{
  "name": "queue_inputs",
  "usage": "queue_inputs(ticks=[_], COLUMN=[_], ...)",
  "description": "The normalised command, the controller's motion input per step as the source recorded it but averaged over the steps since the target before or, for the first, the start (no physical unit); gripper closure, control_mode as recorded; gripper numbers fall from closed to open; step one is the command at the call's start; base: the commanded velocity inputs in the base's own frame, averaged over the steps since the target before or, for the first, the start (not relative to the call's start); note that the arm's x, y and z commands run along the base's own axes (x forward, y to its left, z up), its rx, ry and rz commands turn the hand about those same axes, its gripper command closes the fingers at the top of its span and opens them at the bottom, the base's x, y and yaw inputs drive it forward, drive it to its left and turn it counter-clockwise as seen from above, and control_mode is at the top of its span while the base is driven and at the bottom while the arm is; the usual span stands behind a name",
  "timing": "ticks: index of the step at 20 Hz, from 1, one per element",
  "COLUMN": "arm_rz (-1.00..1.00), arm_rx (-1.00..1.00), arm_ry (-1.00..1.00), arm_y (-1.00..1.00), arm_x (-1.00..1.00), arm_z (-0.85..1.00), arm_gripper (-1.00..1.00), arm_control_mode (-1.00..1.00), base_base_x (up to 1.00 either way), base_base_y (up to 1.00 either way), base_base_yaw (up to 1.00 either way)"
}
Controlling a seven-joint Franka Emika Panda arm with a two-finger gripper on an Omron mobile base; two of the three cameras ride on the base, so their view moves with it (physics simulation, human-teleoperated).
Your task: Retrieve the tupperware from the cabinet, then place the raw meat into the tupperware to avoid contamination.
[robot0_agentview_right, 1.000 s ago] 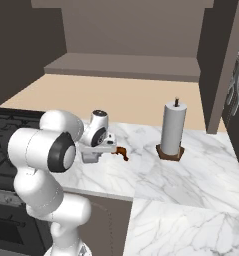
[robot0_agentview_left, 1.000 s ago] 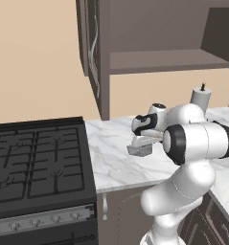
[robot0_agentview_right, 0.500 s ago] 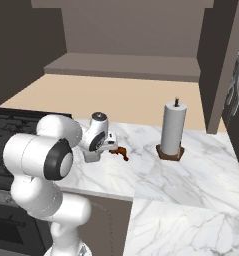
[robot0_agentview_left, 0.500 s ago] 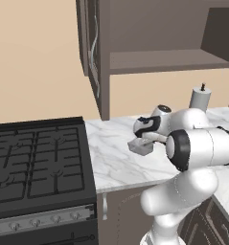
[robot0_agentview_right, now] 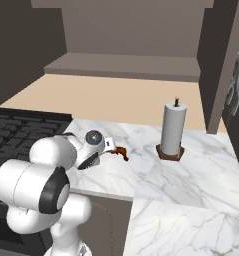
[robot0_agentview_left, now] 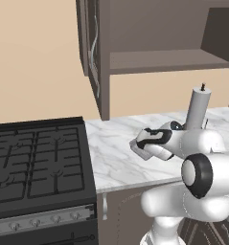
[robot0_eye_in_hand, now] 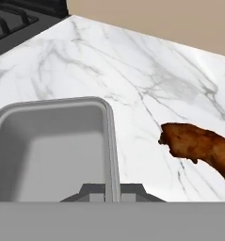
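Observation:
The tupperware (robot0_eye_in_hand: 52, 146), a shallow pale grey container, is held low over the marble counter (robot0_eye_in_hand: 132, 61). My gripper (robot0_eye_in_hand: 112, 190) is shut on its right wall, one fingertip inside the rim and one outside. Whether its base touches the counter I cannot tell. The raw meat (robot0_eye_in_hand: 198, 146), reddish-brown, lies on the marble just right of the container and apart from it. From the left base the tupperware (robot0_agentview_left: 136, 148) shows at the tip of the gripper (robot0_agentview_left: 143, 143). From the right base the raw meat (robot0_agentview_right: 120, 151) lies beside the gripper (robot0_agentview_right: 109, 145). The cabinet (robot0_agentview_left: 159, 60) stands open above.
A tall paper towel roll (robot0_agentview_right: 172, 129) on a brown base stands to the right of the meat, also seen past my arm as the roll (robot0_agentview_left: 198, 107). The black stove (robot0_agentview_left: 37, 162) borders the counter on the left. An open cabinet door (robot0_agentview_right: 238, 85) hangs at the right.
My elbow has swung outward and lower. The hand with the tupperware has sunk slightly toward the counter; the meat has not moved.

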Motion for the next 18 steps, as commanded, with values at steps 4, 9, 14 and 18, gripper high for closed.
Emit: queue_inputs(ticks=[4,9,14,18], arm_rz=[0.04,0.00,-0.03,-0.02], arm_rx=[0.00,-0.01,0.00,-0.01], arm_ry=[-0.11,0.00,0.01,0.00], arm_y=[0.00,0.07,0.03,0.00], arm_x=[-0.03,0.16,0.37,0.26], arm_z=[0.00,0.00,-0.03,-0.13], arm_gripper=[1.00,1.00,1.00,1.00], arm_control_mode=[-1.00,-1.00,-1.00,-1.00], base_base_x=[0.00,0.00,0.00,0.00], base_base_y=[0.00,0.00,0.00,0.00], base_base_yaw=[0.00,0.00,0.00,0.00])
